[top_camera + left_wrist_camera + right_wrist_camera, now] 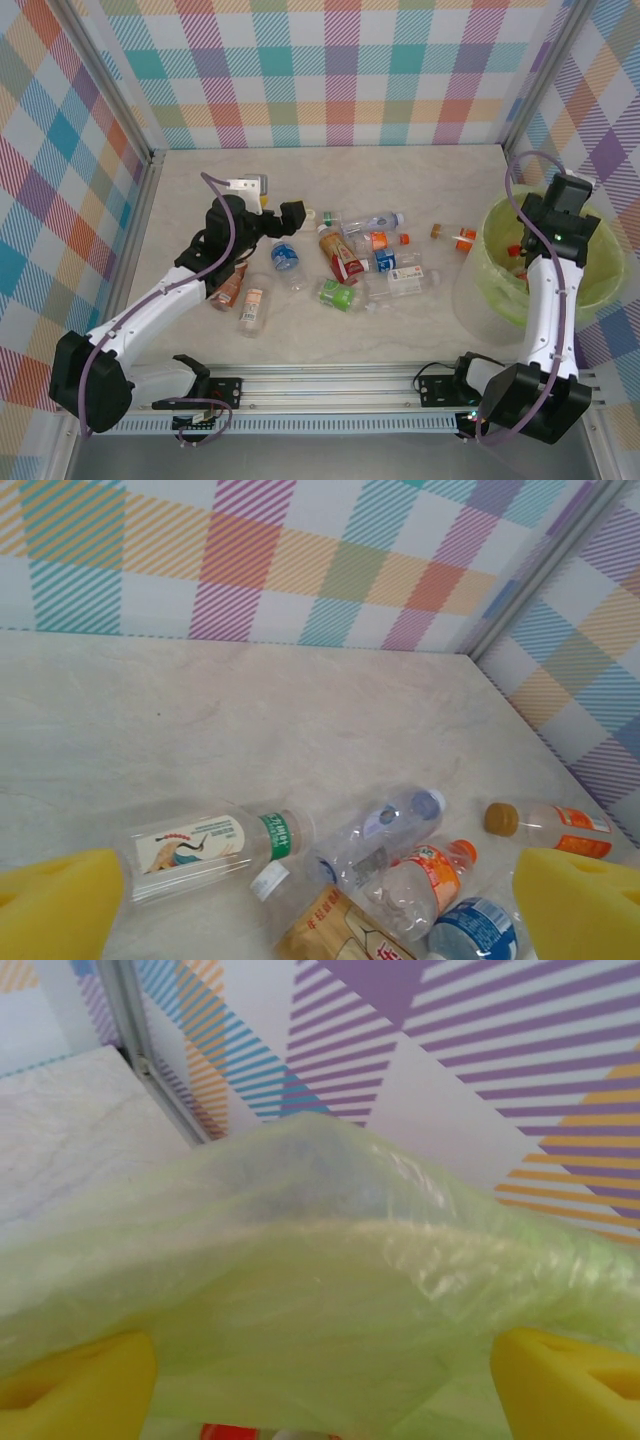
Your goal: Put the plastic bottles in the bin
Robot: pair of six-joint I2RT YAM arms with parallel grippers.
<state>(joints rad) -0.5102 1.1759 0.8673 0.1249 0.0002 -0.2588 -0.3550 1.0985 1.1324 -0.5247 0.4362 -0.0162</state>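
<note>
Though barely visible, red bottle (pixel 234 1432) inside bin (pixel 330 1290)

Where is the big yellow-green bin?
In the top view, the bin stands at the table's right edge, just right of an orange-label bottle.

Before me, clear plastic bottles (pixel 345 262) lie on their sides, scattered mid-table, with red, blue, green and orange labels. To my right, the translucent yellow-green bin (pixel 495 265) stands upright.
</note>
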